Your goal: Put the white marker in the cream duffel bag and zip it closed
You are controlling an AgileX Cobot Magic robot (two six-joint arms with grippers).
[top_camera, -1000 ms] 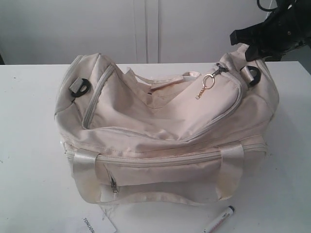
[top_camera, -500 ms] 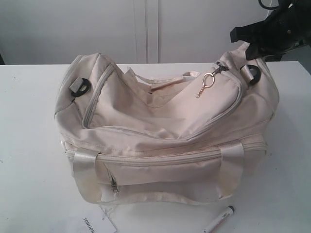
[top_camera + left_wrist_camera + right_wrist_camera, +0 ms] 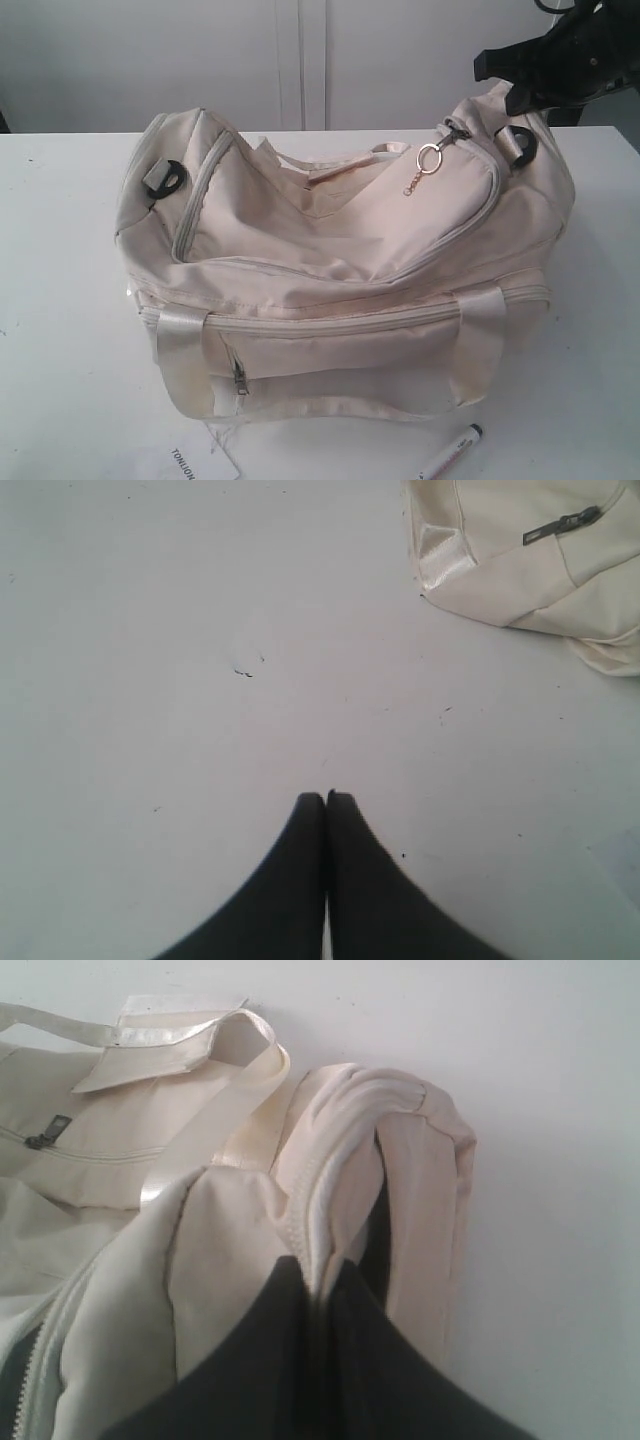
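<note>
The cream duffel bag [image 3: 340,260] lies across the middle of the white table. The white marker [image 3: 452,452] with its dark cap rests on the table in front of the bag's right end, apart from it. My right gripper [image 3: 515,95] hangs over the bag's far right end and is shut on a fold of the bag's fabric [image 3: 340,1160] beside the zip; in the right wrist view its tips [image 3: 320,1265] pinch that fold. My left gripper [image 3: 326,796] is shut on nothing above bare table, with a corner of the bag [image 3: 520,560] off to one side.
A gold keyring [image 3: 428,158] dangles from the zip pull near the bag's right end. A white paper tag [image 3: 190,462] with black letters lies at the table's front edge. Black strap rings [image 3: 168,180] sit at the bag's ends. A white wall stands behind the table.
My right gripper has risen a little with the fabric it holds, pulling the bag's right end upward. The marker and the tag have not moved.
</note>
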